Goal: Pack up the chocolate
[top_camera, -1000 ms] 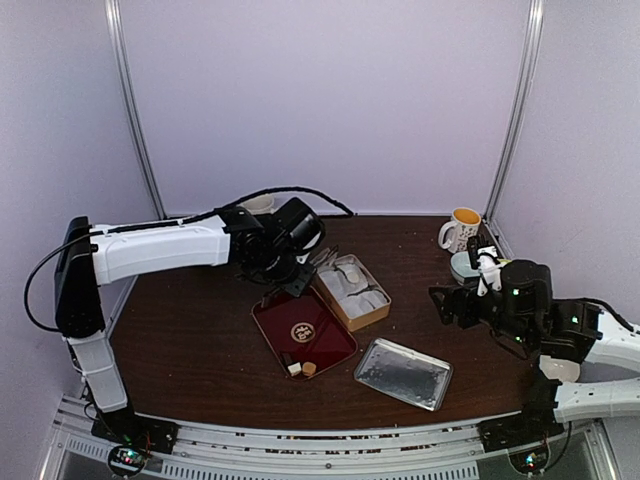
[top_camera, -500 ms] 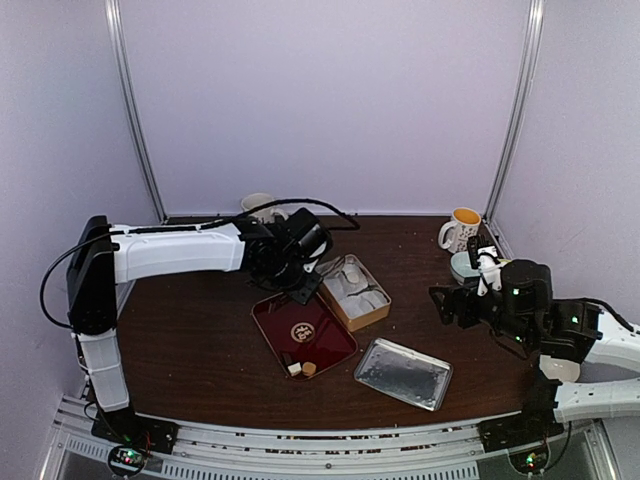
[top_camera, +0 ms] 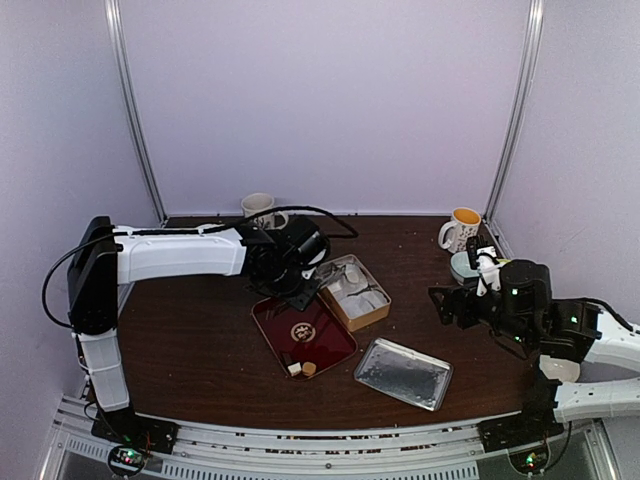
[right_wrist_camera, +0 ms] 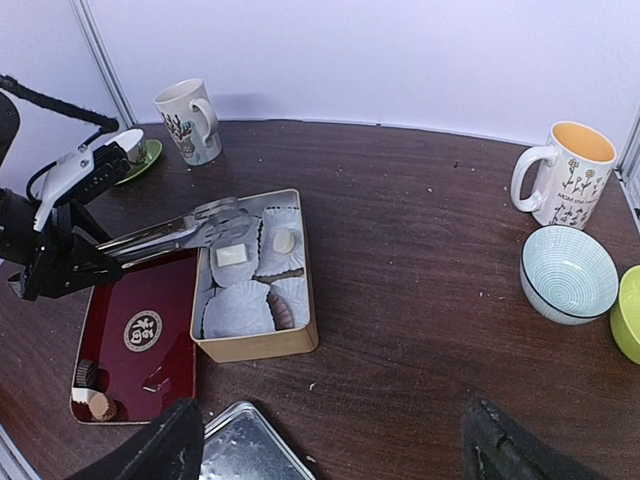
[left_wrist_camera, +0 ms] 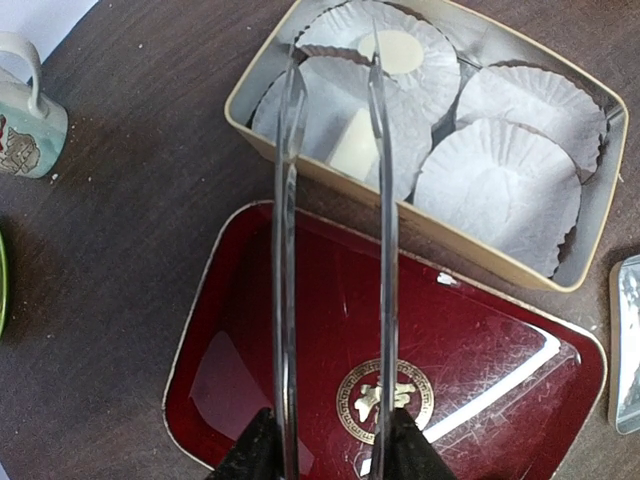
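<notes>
1. Silver tray (top_camera: pixel 403 373): nearest item, lying flat on the dark wooden table (top_camera: pixel 190 340), just right of the red tray's near corner.

2. Red tray (top_camera: pixel 322 345): it has a round emblem at its middle. At its near end we count two pieces of chocolate (top_camera: pixel 301 369) side by side, one cream and one brown.

3. Right gripper (right_wrist_camera: pixel 330 410): over the table's right side, well apart from the tin. Its fingers are spread wide with nothing between them.

4. Tan tin (left_wrist_camera: pixel 420 225): open, just beside the red tray's far edge, and filled with white paper liners (left_wrist_camera: pixel 500 180). We find a square cream piece (right_wrist_camera: pixel 231 255) in one liner and a round cream piece (right_wrist_camera: pixel 284 241) in the liner next to it.

5. Left gripper (left_wrist_camera: pixel 335 60): its long thin fingers hang over the tin's left liners. They are parted and pinch nothing, and the square piece rests in its liner beneath the gap.

6. Pale blue bowl (right_wrist_camera: pixel 568 272) and yellow-green bowl (right_wrist_camera: pixel 628 315): on the right, beyond the right gripper.

7. Cream mug with a yellow inside (right_wrist_camera: pixel 560 175): far right.

8. White patterned mug (right_wrist_camera: pixel 190 120): far left, beside a green saucer (right_wrist_camera: pixel 140 155).
</notes>
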